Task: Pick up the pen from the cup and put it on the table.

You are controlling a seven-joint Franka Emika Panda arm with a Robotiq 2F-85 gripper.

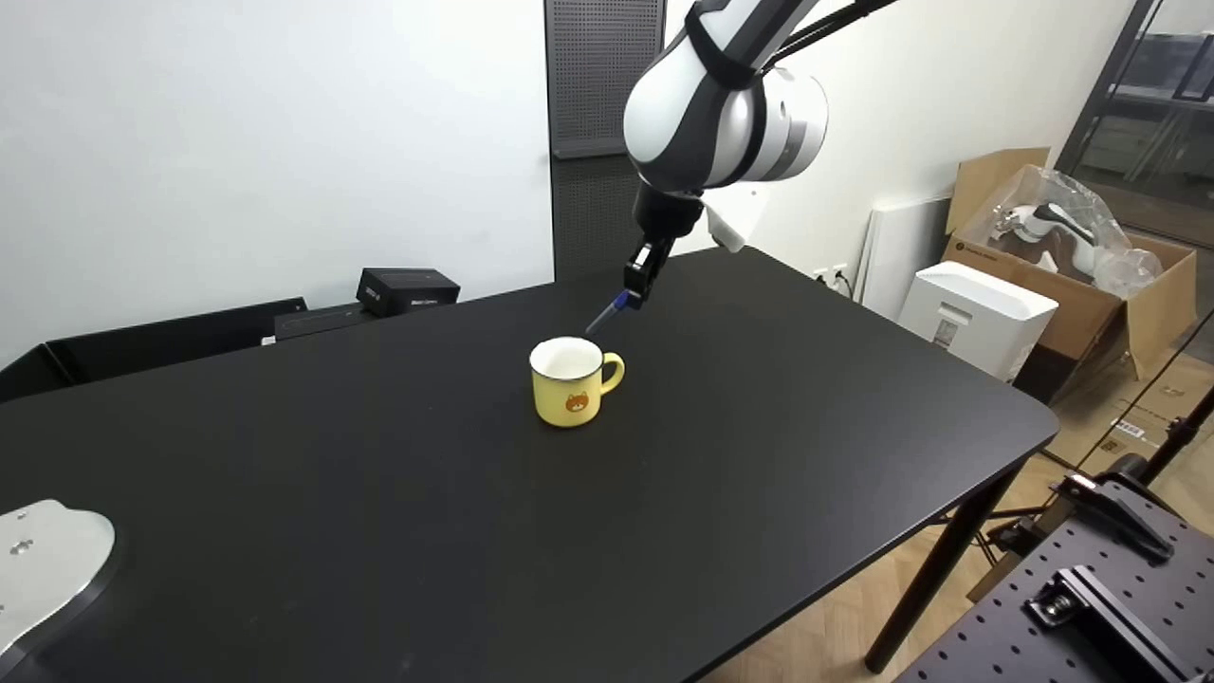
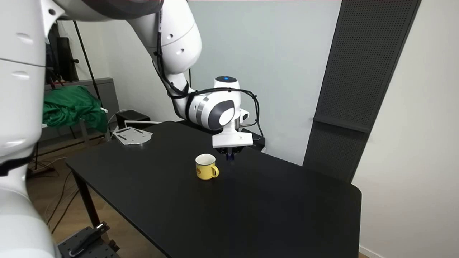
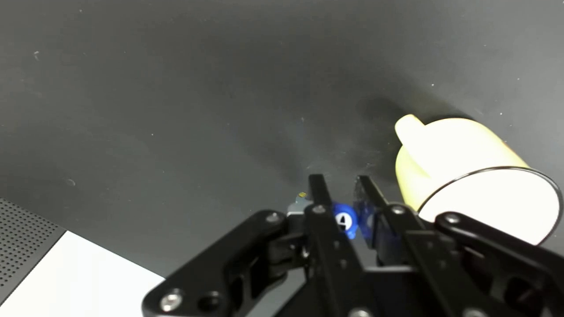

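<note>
In an exterior view's centre, the thin blue pen, grasped by the black end effector, slants down-left outside the round yellow mug, likely needing levelling over the matte black surface.

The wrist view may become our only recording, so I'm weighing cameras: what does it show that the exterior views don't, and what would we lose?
Only the wrist view shows the black 4 on the end of the pen.

Only the exterior views show the white arm, the metal plate and, wholly or in part, the animal face on the yellow mug.

All share the gripper holding the pen outside the mug, the mug upright on the black table, and a dark perforated panel.
</note>
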